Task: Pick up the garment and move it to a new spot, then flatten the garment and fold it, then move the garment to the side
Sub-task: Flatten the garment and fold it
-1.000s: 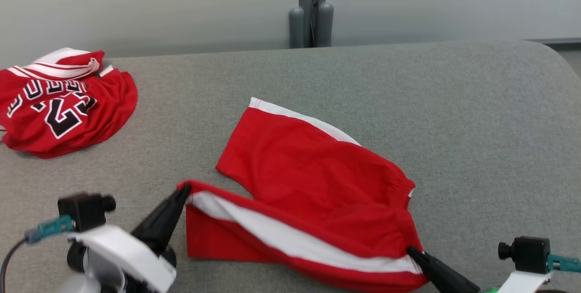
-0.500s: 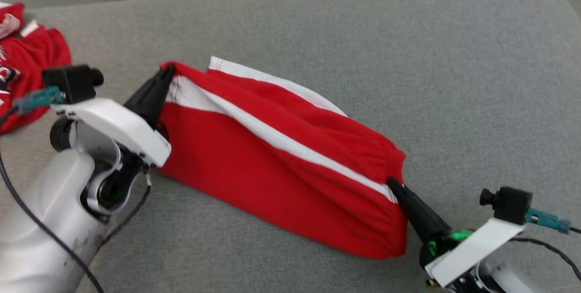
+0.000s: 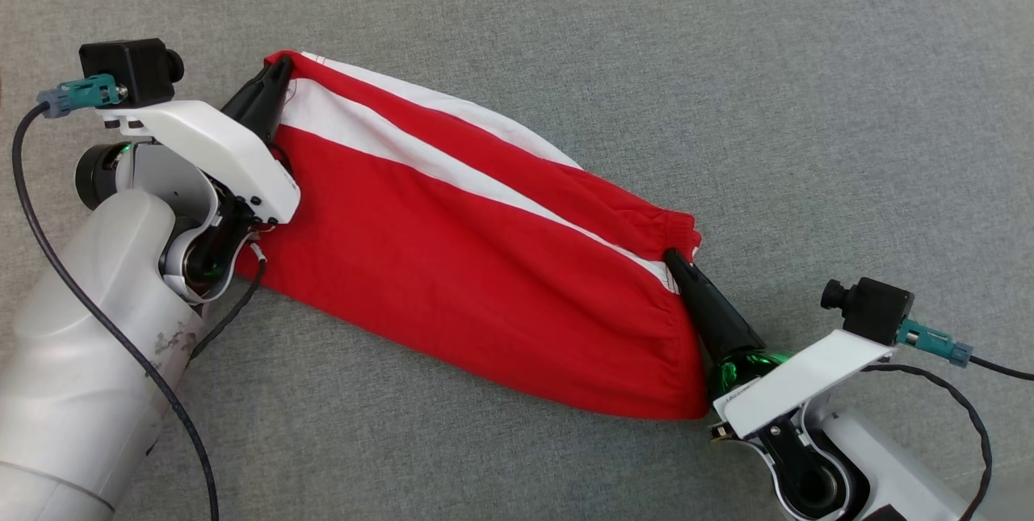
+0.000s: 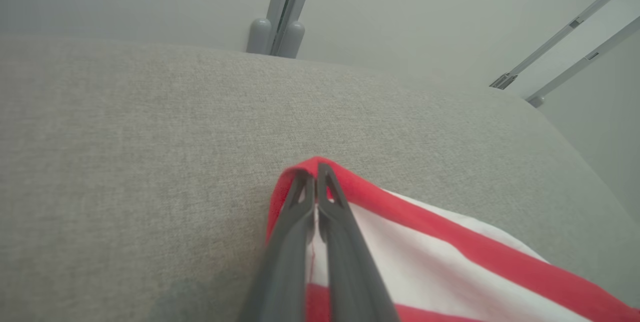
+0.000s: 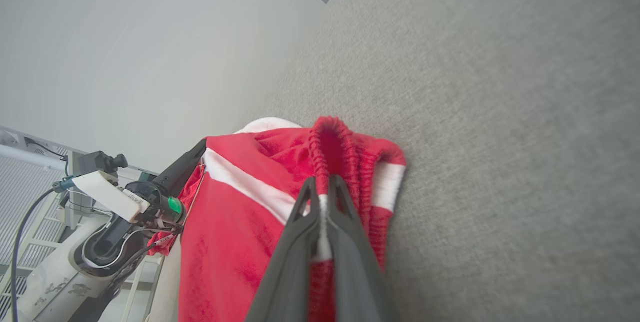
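The garment (image 3: 452, 262) is a pair of red shorts with white side stripes, folded leg over leg and stretched between both grippers on the grey cushioned table (image 3: 727, 60). My left gripper (image 3: 280, 69) is shut on the leg-hem corner at the upper left; in the left wrist view its fingers (image 4: 316, 174) pinch the red hem (image 4: 350, 182). At the lower right my right gripper (image 3: 672, 257) is shut on the elastic waistband; the right wrist view has its tips (image 5: 322, 184) clamping the white stripe of the garment (image 5: 240, 222). The left gripper (image 5: 197, 150) also appears there.
Grey fabric surface (image 3: 517, 440) surrounds the shorts on all sides. In the left wrist view a grey post (image 4: 277, 22) stands at the table's far edge against a pale wall. Cables trail from both wrist cameras (image 3: 129, 73).
Both grippers carried the near leg of the shorts forward and over the far leg, so the garment now lies folded in half. The head camera tilted down, and the jersey left the picture.
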Tool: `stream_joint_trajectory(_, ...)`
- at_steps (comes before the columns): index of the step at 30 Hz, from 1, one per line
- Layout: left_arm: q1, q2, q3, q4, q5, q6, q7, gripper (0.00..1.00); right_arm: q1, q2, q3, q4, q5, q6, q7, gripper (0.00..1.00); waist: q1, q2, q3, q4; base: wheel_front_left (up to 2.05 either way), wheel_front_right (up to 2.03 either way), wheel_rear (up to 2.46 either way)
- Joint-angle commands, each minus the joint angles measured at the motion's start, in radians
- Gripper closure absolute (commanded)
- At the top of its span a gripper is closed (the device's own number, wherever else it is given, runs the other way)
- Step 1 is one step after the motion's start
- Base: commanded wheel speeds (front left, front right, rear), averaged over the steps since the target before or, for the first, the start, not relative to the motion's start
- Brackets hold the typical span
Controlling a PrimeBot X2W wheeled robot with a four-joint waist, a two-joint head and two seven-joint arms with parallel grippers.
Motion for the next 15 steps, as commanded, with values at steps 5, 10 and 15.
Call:
stream_joint_trajectory(5,-0.042,-0.027,-0.015,0.068,0.011,-0.021,-0.019,1.00,-0.012,0.001,0.005,0.058,0.020,0.000,-0.017,1.00,-0.0001,0.0000,-0.009,0.004,0.00,0.00,0.00)
stream_joint_trajectory(10,-0.062,-0.051,-0.037,0.120,0.027,-0.037,-0.029,0.81,-0.021,0.006,0.010,0.083,0.022,0.000,-0.026,0.85,-0.0001,0.0000,-0.023,0.001,0.00,0.00,0.00)
stream_joint_trajectory(15,-0.072,-0.071,-0.057,0.171,0.038,-0.046,-0.035,0.00,-0.022,0.008,0.007,0.116,0.014,0.000,-0.030,0.00,-0.0001,0.0000,-0.040,-0.006,0.00,0.00,0.00)
